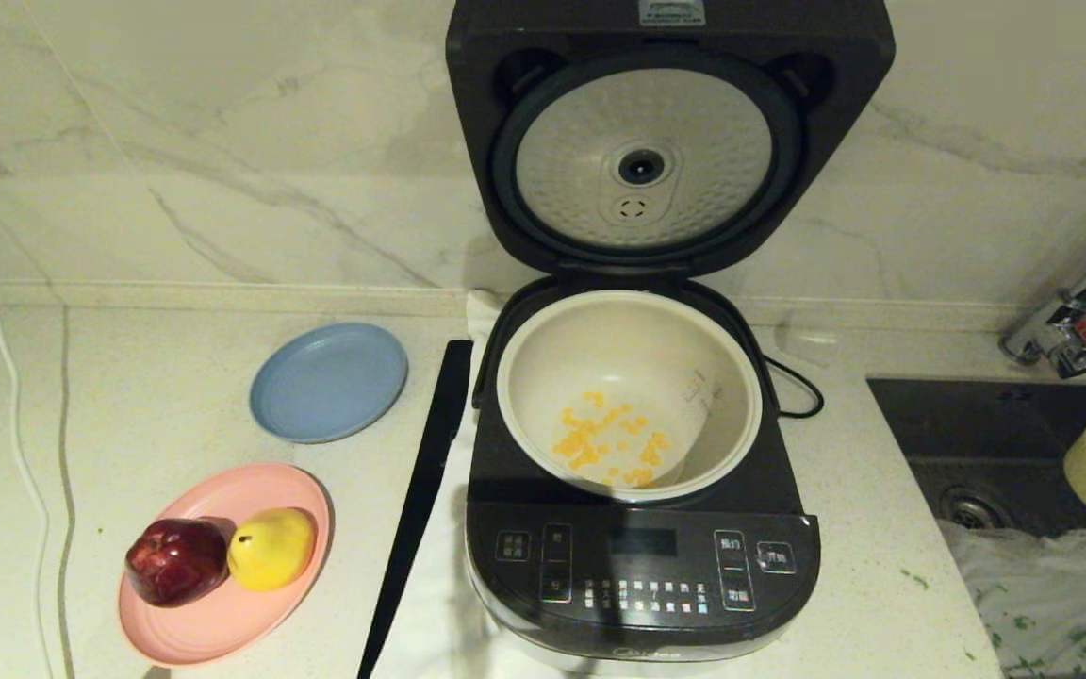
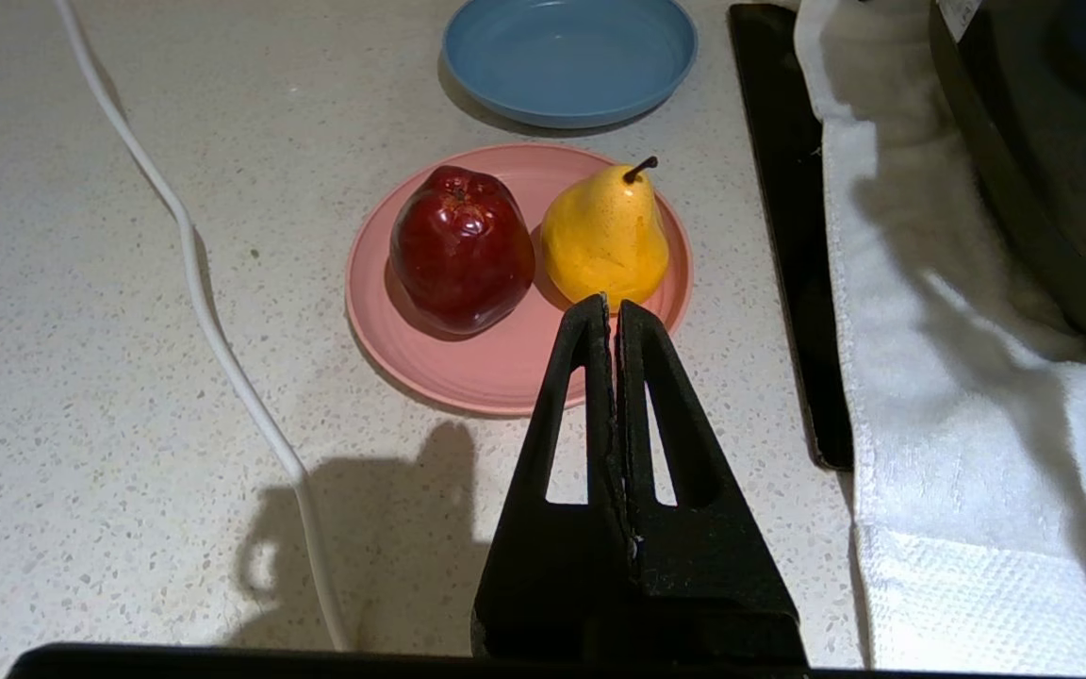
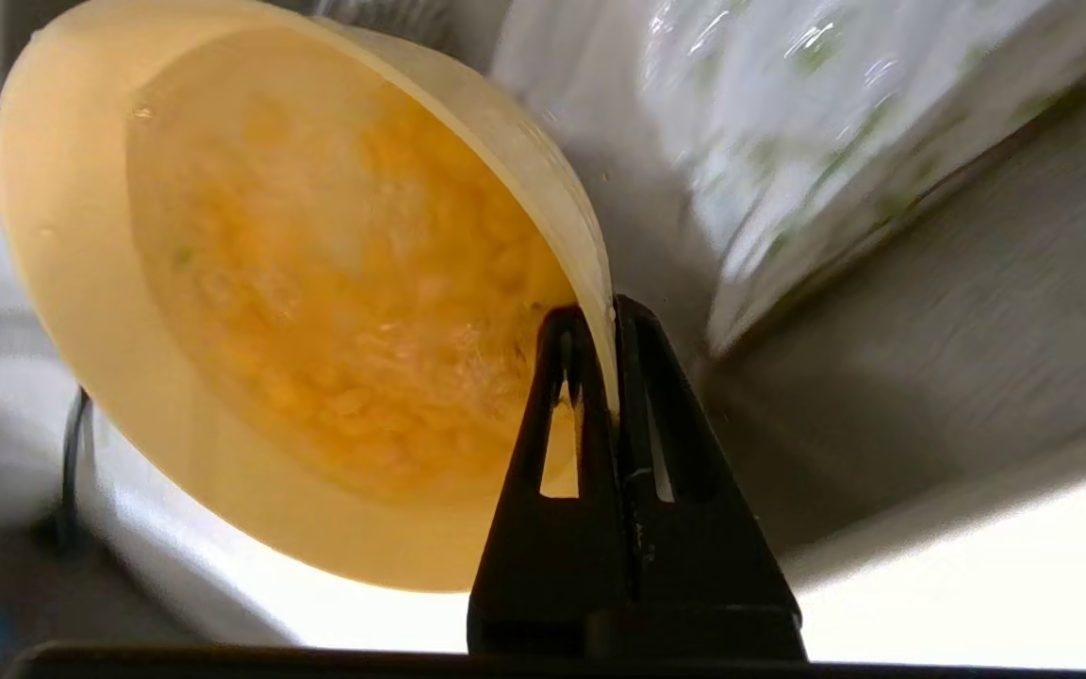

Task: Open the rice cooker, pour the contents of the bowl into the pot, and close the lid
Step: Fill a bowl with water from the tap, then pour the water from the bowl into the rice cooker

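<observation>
One rice cooker (image 1: 642,566) sits on the counter (image 1: 156,396) with its lid (image 1: 642,141) swung up against the wall. One pot (image 1: 628,391) sits inside it, holding a loose scatter of kernels (image 1: 604,443) on its floor; they are too clumped to count.

One bowl (image 3: 222,311) is held tilted over the sink (image 1: 958,443) at the counter's right edge. The right gripper (image 3: 614,316) is pinched tight on the bowl's rim, one finger inside and one outside. The inside of the bowl looks yellow-orange, blurred.

There are two plates: a blue plate (image 1: 328,381) and a pink plate (image 1: 222,566) carrying one apple (image 1: 175,561) and one pear (image 1: 271,547), touching each other. The left gripper (image 2: 612,306) hovers near the pink plate with its fingers pressed together, holding nothing.

A black strip (image 1: 420,490) lies just left of the cooker. Bare counter lies between it and the plates.
</observation>
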Available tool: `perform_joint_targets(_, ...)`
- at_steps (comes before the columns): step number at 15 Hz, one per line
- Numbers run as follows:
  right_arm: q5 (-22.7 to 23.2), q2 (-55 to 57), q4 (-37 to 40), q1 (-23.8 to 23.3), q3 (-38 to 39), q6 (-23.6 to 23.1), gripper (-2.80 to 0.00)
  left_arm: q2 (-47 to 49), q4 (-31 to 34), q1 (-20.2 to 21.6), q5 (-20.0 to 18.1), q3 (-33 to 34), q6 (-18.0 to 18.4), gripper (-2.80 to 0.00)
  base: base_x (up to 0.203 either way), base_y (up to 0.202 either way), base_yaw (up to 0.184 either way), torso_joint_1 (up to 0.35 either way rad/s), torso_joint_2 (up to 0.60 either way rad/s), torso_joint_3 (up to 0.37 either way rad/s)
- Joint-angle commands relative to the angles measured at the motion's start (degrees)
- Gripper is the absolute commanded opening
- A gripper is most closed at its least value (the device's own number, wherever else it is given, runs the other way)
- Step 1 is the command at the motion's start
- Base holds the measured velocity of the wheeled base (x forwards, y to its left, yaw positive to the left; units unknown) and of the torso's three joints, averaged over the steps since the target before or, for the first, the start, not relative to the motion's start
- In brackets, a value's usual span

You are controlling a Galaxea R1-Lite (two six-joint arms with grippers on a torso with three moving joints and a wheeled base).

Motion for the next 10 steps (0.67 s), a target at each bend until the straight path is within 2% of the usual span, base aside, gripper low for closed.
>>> perform_joint_targets(1, 0.2, -10.5, 0.2, 4.8, 5.3, -0.2, -2.8, 0.0, 0.0, 0.0, 0.0, 0.4, 0.0, -2.8, 0.0, 0.0, 0.0, 0.0, 0.0, 0.0)
perform_joint_targets(5, -1.5, -20.1, 1.9, 14.7, 9.9, 0.1, -2.8, 0.0, 0.0, 0.0, 0.0, 0.4, 0.0, -2.8, 0.0, 0.0, 0.0, 0.0, 0.0, 0.0)
perform_joint_targets(10, -2.2, -26.7, 8.8, 24.6, 10.4, 1.3, -2.8, 0.0, 0.0, 0.0, 0.0, 0.4, 0.0, -2.8, 0.0, 0.0, 0.0, 0.0, 0.0, 0.0)
